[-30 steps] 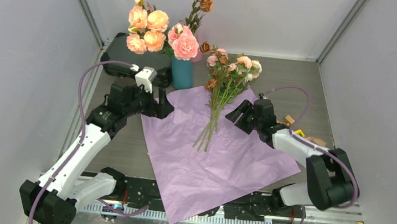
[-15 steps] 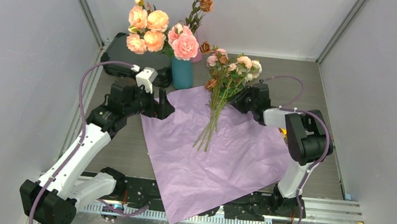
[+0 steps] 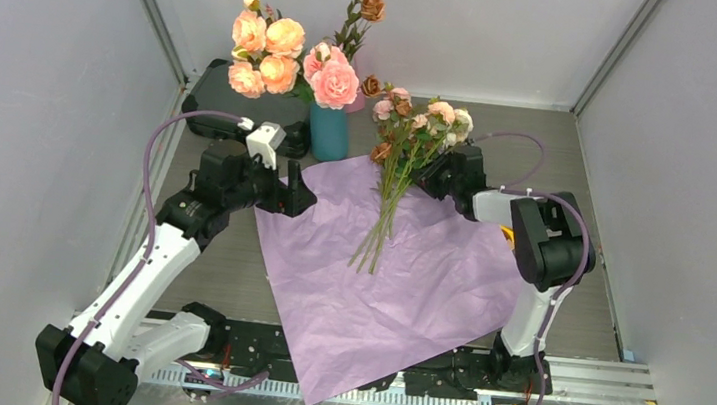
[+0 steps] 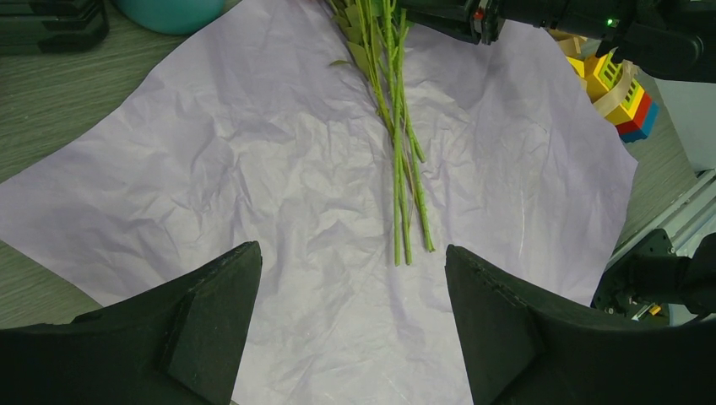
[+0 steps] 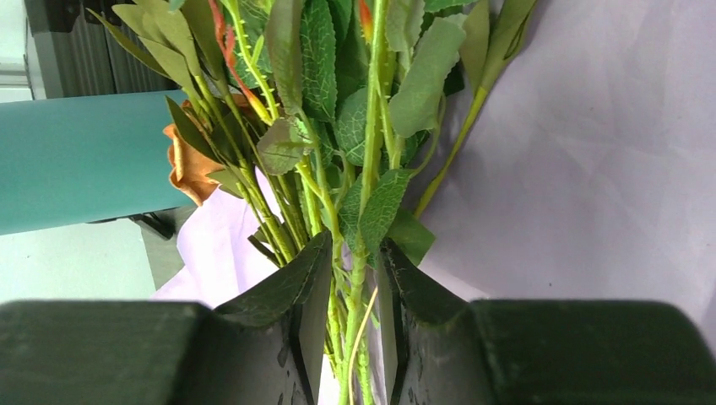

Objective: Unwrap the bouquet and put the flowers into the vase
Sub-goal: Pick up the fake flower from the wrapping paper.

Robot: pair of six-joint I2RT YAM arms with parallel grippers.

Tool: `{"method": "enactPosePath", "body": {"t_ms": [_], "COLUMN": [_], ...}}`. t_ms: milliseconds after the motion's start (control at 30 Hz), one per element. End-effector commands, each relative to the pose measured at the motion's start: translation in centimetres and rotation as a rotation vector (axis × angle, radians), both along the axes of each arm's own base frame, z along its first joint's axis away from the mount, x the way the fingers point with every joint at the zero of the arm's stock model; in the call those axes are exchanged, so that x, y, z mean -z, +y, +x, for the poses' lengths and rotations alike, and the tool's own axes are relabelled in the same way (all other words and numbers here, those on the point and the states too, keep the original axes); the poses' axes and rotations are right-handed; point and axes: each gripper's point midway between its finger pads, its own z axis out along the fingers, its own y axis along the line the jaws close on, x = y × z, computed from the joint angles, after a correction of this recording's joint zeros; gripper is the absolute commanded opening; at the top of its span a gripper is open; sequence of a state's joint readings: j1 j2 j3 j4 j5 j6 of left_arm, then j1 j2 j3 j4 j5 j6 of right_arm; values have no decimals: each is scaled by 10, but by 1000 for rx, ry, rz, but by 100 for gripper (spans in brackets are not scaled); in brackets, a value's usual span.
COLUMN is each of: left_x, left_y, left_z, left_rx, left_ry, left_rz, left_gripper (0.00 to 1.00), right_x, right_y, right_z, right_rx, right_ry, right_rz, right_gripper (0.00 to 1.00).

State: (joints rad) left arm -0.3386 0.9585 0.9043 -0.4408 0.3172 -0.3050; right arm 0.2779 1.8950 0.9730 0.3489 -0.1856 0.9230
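Bare grey table [image 3: 217,268] lies open between the left wall and the one crinkled pink-lilac paper sheet [image 3: 397,277], whose near corner overhangs the table's near edge. The left claw [image 3: 292,194] hangs wide over the sheet's left corner, holding nothing. At the far edge stands one teal-blue cylindrical vase [image 3: 329,131], with big peach-orange roses [image 3: 265,47] rising beside it. Just right of it, the small pink, cream and brown flowers [image 3: 413,128] lie unwrapped on the sheet, heads toward the far edge, their thin green stems too bunched to count. The right claw [image 5: 350,261] is narrowed onto those stems.
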Motion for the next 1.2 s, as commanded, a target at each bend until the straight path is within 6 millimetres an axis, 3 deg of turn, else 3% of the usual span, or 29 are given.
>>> {"method": "enactPosePath", "body": {"t_ms": [0, 667, 1067, 1167], "left_x": [-15, -13, -15, -15], "left_y": [-5, -9, -9, -9], "left_z": [-1, -2, -3, -4], "left_rx": [26, 42, 50, 51], "left_ry": [-26, -18, -28, -30], "left_rz": [-19, -15, -11, -9], "left_gripper": [82, 82, 82, 82], "right_x": [-15, -9, -23, -33], "right_y": [0, 11, 8, 6], "right_z": [17, 32, 34, 35], "right_rx": [24, 27, 76, 99], "right_ry": [-57, -56, -83, -105], "right_rz": [15, 80, 126, 148], "right_gripper": [31, 25, 2, 0]}}
